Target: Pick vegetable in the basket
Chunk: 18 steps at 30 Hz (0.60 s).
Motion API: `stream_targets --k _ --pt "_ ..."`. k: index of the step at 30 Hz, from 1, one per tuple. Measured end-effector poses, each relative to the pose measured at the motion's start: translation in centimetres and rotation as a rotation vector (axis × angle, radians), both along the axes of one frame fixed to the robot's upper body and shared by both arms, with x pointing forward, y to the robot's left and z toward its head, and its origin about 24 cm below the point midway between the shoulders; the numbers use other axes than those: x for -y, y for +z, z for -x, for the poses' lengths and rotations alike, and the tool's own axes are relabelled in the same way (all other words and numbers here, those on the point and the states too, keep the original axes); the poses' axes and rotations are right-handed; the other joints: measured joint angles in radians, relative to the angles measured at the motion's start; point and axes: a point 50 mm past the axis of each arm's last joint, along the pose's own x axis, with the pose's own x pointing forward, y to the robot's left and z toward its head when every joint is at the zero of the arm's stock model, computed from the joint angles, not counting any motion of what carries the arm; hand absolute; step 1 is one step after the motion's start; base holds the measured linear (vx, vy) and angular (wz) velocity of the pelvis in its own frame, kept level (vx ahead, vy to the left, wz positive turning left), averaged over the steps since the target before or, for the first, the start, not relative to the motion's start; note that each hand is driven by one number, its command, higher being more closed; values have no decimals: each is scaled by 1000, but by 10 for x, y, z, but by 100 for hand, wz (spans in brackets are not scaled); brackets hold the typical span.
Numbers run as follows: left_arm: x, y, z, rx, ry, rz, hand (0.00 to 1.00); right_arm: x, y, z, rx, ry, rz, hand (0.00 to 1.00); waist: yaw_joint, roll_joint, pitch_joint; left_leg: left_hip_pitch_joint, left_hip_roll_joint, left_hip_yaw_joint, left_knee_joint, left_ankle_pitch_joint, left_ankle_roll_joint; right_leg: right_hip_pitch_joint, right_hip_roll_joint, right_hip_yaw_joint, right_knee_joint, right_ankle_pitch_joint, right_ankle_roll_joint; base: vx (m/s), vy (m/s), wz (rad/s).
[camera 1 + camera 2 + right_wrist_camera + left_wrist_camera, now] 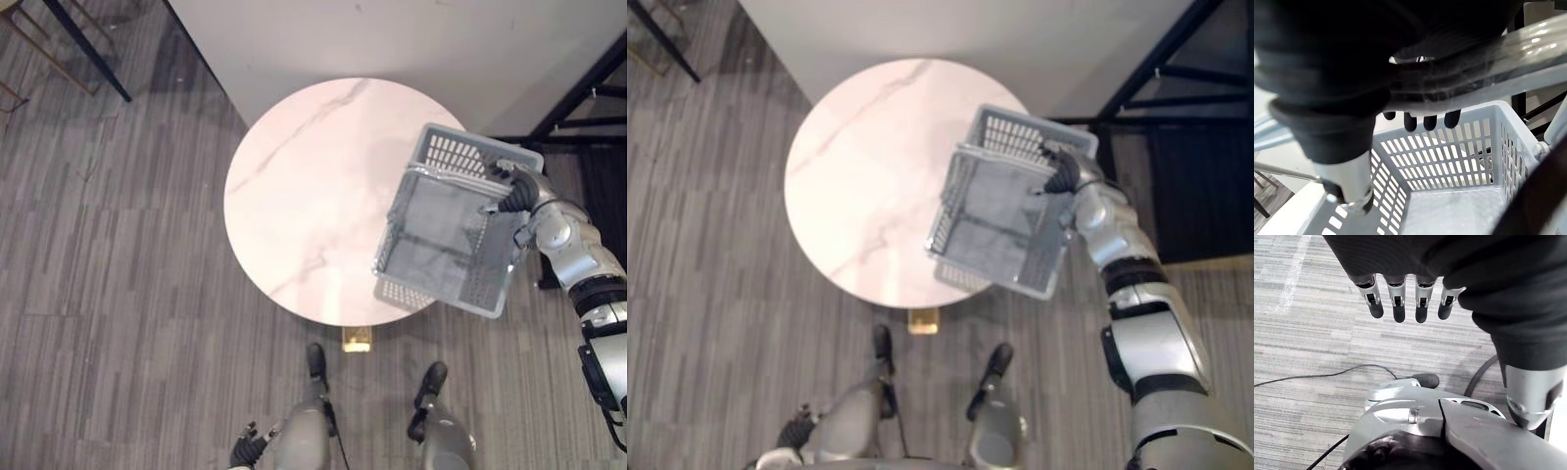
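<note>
Grey slotted plastic basket (460, 152) is standing upright, open top facing the head camera, hanging over the right-hand edge of the round counter (294, 186). Part of it is over the marbled white top and part is out past the rim, above the floor (118, 294). It's the right hand (516, 189) that is closing on it, by the wire handles (446, 178). From that arm's wrist camera you can see the dark fingertips (1430, 121) curled down over the bundled silver wires, so that's a hand still closing on the handles, with the basket's slotted walls and plain bottom showing just past them. Meanwhile the left hand (247, 452) sits low at the bottom left of the head views, well apart from the counter, its fingers (1396, 303) hanging straight and loose over the striped grey planks – released. Behind the counter there's a pale wall panel (411, 39), and a black metal frame (578, 98) stands off to the right, near the basket's far corner
</note>
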Motion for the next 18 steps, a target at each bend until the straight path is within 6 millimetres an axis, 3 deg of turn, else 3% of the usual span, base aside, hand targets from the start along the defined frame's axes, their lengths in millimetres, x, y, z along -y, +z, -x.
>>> stream_targets --k 15,18 --pt "-1 1 -2 0 -17 -8 0 -7 -2 1 -81 75 179 100 2 -4 10 5 2 -1 0 1 -1 5 0 0 5 0 0 0 0 0" --pt "-3 1 -2 -6 -54 -27 0 -13 -12 5 -143 132 252 100 4 -8 10 24 3 -1 0 1 -1 24 0 0 9 0 0 0 0 0"
